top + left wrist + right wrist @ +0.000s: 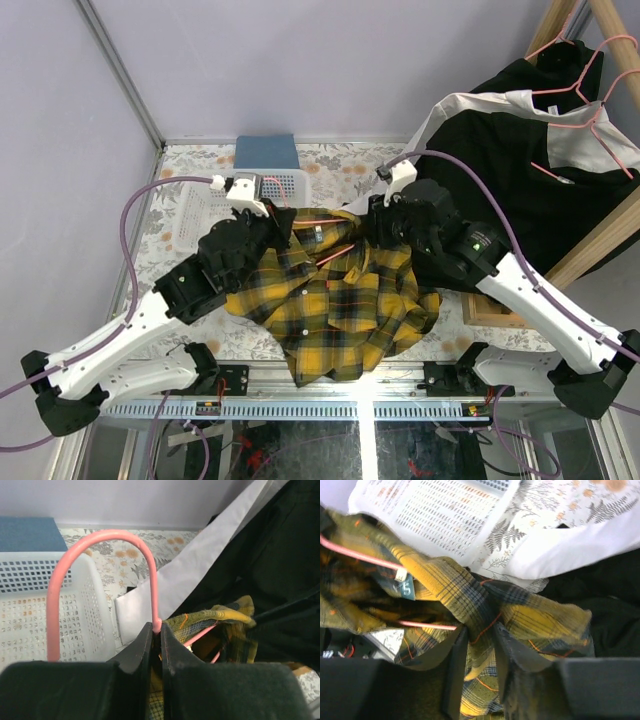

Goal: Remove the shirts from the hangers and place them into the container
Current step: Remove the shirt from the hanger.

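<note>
- Closest to me, the plaid shirt lies bunched on the table between the two arms. Its lower part hangs over the near edge, and it is outside the basket.
- My left gripper is closed tight on the pink hanger, pinching the wire just below the curve of the hook. The hook rises above the fingers, and the rest of the wire runs down into the plaid collar.
- My right gripper is clamped on a fold of the plaid shirt. Yellow-and-black cloth fills the gap between its fingers, near the collar label and a stretch of pink wire.
- The white perforated basket sits on the left side of the table, just beyond the left gripper. I see no shirt in the part that shows.
- A folded blue cloth rests at the far edge, behind the basket.
- On the far right, black shirts and a white one hang on other pink hangers from a wooden rack.
</note>
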Motion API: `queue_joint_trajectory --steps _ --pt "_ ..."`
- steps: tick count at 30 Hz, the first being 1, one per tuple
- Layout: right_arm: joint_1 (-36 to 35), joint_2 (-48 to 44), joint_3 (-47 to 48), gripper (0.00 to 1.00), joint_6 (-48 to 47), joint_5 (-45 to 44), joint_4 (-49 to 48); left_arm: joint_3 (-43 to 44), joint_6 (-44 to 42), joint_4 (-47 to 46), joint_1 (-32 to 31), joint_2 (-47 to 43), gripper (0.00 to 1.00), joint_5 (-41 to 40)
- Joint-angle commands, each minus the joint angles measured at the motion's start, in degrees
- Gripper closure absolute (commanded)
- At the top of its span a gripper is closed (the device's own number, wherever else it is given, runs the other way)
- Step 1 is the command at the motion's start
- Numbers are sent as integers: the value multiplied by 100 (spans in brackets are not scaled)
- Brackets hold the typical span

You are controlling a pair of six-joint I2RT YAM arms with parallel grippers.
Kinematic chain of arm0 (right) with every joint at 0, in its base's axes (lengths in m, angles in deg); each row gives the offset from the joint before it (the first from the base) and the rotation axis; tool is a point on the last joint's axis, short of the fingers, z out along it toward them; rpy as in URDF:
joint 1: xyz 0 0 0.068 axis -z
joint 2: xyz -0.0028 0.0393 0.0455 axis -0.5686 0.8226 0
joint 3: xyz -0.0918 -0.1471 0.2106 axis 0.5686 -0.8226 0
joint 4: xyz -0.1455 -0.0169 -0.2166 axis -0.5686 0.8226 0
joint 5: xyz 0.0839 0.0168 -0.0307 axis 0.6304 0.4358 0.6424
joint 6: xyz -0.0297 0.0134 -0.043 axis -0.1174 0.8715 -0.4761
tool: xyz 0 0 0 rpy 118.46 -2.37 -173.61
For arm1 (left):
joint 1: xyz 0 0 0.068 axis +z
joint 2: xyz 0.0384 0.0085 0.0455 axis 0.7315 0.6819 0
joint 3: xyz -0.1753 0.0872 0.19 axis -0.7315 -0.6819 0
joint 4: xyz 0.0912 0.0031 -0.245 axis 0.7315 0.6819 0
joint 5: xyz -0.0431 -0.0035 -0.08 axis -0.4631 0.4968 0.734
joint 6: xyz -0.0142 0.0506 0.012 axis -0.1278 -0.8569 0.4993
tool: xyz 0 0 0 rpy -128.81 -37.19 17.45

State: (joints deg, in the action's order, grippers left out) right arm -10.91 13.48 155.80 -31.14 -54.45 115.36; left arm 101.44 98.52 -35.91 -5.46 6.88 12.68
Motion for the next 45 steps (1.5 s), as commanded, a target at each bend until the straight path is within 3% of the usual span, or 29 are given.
queue_joint_trajectory --steps 1,9,11,17,23,25,28,31,34,36,40,43,45 --pt "-49 -360 -232 76 261 -1203 -659 -210 88 -231 -43 -220 100 617" --pt "-47 -558 -547 85 -13 -2582 -818 -965 -446 -44 -84 -814 100 1958" --pt "-49 -508 -568 86 -142 -2760 -671 -1147 -404 43 -87 -1187 100 1760" --pt "-49 -839 -1050 86 -80 -2484 -418 -1663 310 351 -80 -2250 100 2" --pt "-49 -998 -1238 86 97 -2226 -269 -1996 141 -39 -84 -2823 100 691" --pt "-49 -946 -888 77 242 -1643 -103 -1888 101 75 -86 -2685 100 866" --pt "-48 -1033 -726 45 393 -253 -534 -1718 30 141 -83 -2384 100 1162" --pt "-49 -863 -716 25 857 567 -986 -1592 74 69 -81 -2112 100 1278" --pt "-66 -272 -378 23 1058 805 -598 -1544 102 -48 -82 -1901 100 1328" --pt "-157 192 -63 23 986 508 -36 -1512 119 -82 -88 -1804 100 1339" --pt "-250 518 -28 35 930 -412 502 -1504 151 -50 -85 -1849 100 1204" --pt "-251 185 -390 56 920 -810 259 -1597 169 -9 -82 -2003 100 1051" --pt "-251 -12 -622 79 823 -1044 58 -1657 135 -33 -82 -2117 100 1109"
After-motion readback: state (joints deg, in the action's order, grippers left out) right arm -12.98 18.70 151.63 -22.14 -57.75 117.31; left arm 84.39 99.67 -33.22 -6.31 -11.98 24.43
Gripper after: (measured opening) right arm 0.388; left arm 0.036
